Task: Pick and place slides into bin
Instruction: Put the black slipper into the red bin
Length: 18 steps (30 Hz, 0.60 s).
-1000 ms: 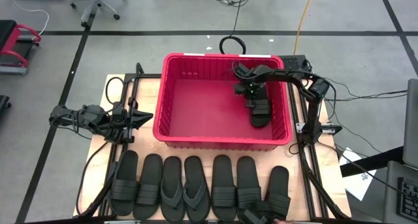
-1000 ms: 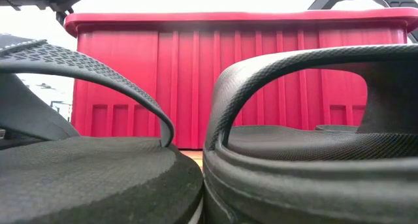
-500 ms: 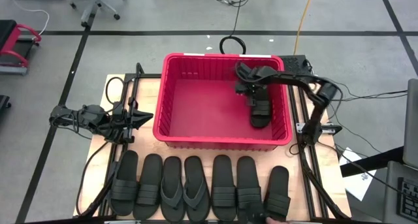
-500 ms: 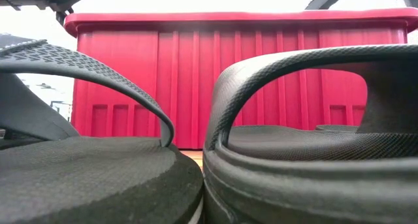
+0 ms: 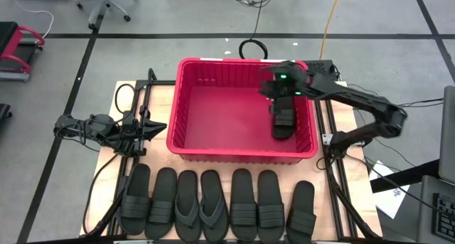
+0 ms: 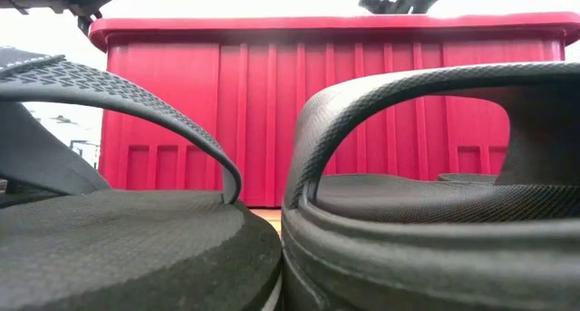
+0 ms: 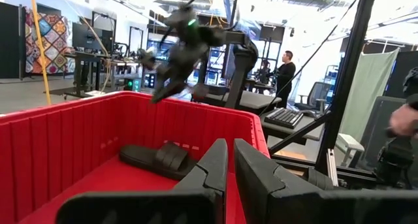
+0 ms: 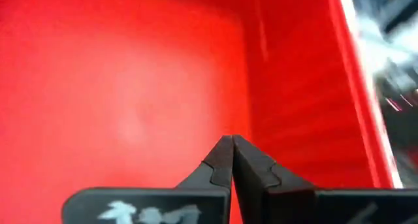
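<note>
Looking at progress: just one black rubbery ribbed-strap slide (image 5: 283, 120) lies inside the big red plastic crate (image 5: 182, 102), by its right wall. Seven more sandals (image 5: 217, 203) sit lined up on the table in front of it. Right gripper (image 5: 274, 84) hangs above the bin, fingers pressed together, empty. Left gripper (image 5: 158, 126) waits beside the crate, nearly shut, holding nothing.

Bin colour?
Red all over; the bin shows best in the high view.
</note>
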Each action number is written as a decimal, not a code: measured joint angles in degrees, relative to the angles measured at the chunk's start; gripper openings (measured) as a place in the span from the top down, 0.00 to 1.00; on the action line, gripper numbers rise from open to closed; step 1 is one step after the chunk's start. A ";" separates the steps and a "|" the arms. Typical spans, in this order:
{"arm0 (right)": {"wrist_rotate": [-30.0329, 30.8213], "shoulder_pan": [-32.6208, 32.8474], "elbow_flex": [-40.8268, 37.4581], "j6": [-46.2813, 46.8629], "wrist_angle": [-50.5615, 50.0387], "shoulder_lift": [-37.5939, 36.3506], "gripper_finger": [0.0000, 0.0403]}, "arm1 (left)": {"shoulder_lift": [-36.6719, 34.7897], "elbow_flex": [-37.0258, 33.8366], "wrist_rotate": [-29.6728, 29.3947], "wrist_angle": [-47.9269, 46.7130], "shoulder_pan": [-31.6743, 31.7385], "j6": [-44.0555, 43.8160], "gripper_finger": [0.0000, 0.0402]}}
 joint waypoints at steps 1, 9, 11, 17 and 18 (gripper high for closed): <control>-2.96 0.59 0.01 2.46 -0.23 -2.00 1.00 | -0.01 0.00 0.00 0.00 0.02 0.00 0.94; -13.53 11.61 3.02 10.94 -14.96 -13.77 1.00 | 0.00 0.00 -0.02 -0.02 0.01 0.13 0.94; -13.39 16.43 4.47 14.89 -18.98 -14.73 1.00 | 0.00 0.00 0.00 -0.04 0.00 0.29 0.94; -9.07 35.84 9.73 25.10 -20.88 -15.03 1.00 | 0.00 0.00 -0.02 -0.07 0.00 2.46 0.94; -6.61 39.08 10.52 27.28 -19.77 -14.63 1.00 | -0.02 0.00 -0.02 -0.07 0.01 2.92 0.94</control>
